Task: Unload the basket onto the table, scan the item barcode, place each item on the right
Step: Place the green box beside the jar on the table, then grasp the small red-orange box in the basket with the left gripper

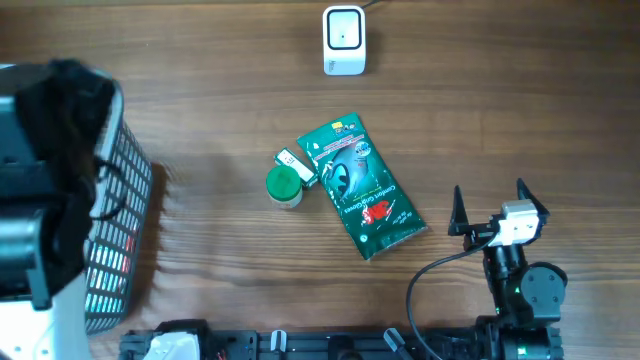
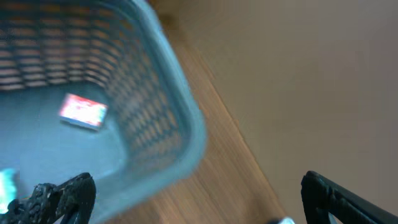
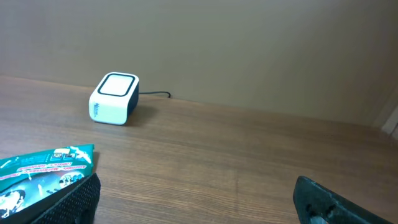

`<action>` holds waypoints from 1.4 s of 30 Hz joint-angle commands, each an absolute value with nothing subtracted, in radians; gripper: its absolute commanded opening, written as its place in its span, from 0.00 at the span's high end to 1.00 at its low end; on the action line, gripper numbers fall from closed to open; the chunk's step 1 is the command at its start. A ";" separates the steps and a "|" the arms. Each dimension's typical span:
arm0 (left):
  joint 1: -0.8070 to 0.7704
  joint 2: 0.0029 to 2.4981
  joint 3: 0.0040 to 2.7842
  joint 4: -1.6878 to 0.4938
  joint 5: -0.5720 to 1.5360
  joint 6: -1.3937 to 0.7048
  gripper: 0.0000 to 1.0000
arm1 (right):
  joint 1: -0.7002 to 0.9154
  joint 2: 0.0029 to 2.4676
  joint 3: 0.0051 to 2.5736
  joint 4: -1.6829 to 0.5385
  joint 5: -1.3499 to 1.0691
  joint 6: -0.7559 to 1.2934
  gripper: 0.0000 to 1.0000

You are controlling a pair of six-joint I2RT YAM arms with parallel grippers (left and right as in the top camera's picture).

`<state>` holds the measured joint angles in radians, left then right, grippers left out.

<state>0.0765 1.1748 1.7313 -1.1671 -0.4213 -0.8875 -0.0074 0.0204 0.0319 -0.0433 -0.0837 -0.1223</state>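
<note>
The packet (image 1: 360, 185) is lying flat mid-table, its long axis running diagonally from near the scanner (image 1: 344, 40) toward the right gripper (image 1: 489, 195), whose jaws are standing wide, holding nothing. A jar (image 1: 285, 187) is sitting just beside it. The basket (image 1: 130, 200) is holding a small red-and-white pack (image 2: 83, 111). The left gripper (image 2: 196, 186) is hovering above it, jaws wide.
</note>
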 commanded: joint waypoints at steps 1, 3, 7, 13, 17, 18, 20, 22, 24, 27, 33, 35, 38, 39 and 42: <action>0.275 1.216 1.732 -1.185 -0.421 -0.928 0.00 | -0.006 0.014 0.026 -0.040 -0.078 -0.131 0.00; 0.380 1.250 1.732 -1.200 -0.327 -0.991 0.00 | -0.006 0.014 0.026 -0.040 -0.077 -0.131 0.00; 0.501 1.347 1.732 -1.212 -0.231 -1.095 0.00 | -0.006 0.014 0.026 -0.040 -0.077 -0.131 0.00; 0.611 1.520 1.732 -1.251 -0.171 -1.143 0.00 | -0.006 0.014 0.026 -0.040 -0.077 -0.131 0.01; 0.665 1.610 1.647 -1.236 -0.172 -1.213 0.00 | -0.006 0.014 0.026 -0.040 -0.077 -0.131 0.00; 0.666 1.619 1.618 -1.218 -0.171 -1.217 0.00 | -0.006 0.014 0.026 -0.040 -0.077 -0.131 0.00; 0.666 1.634 1.478 -1.085 -0.160 -1.217 0.00 | -0.006 0.014 0.026 -0.040 -0.077 -0.131 0.00; 0.665 1.637 1.350 -0.940 -0.130 -1.217 0.04 | -0.006 0.014 0.026 -0.040 -0.077 -0.131 0.00; 0.665 1.637 1.272 -0.826 -0.127 -1.217 0.11 | -0.006 0.014 0.026 -0.040 -0.077 -0.131 0.00; 0.665 1.658 1.209 -0.695 -0.131 -1.217 0.11 | -0.006 0.014 0.026 -0.040 -0.077 -0.131 0.00; 0.665 1.763 1.209 -0.645 -0.131 -1.217 0.17 | -0.006 0.014 0.026 -0.040 -0.077 -0.131 0.00; 0.665 1.801 1.209 -0.638 -0.131 -1.217 0.20 | -0.006 0.014 0.026 -0.040 -0.077 -0.131 0.00; 0.665 1.847 1.209 -0.622 -0.132 -1.217 0.21 | -0.006 0.014 0.026 -0.040 -0.077 -0.131 0.00; 0.665 1.854 1.210 -0.620 -0.131 -1.216 0.27 | -0.006 0.014 0.026 -0.040 -0.078 -0.131 0.00; 0.665 1.864 1.209 -0.620 -0.145 -1.209 0.42 | -0.006 0.014 0.026 -0.040 -0.077 -0.131 0.00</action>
<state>0.6632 1.8454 1.2186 -0.6224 -0.1287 -1.2110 -0.0074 0.0204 0.0319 -0.0437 -0.0845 -0.1219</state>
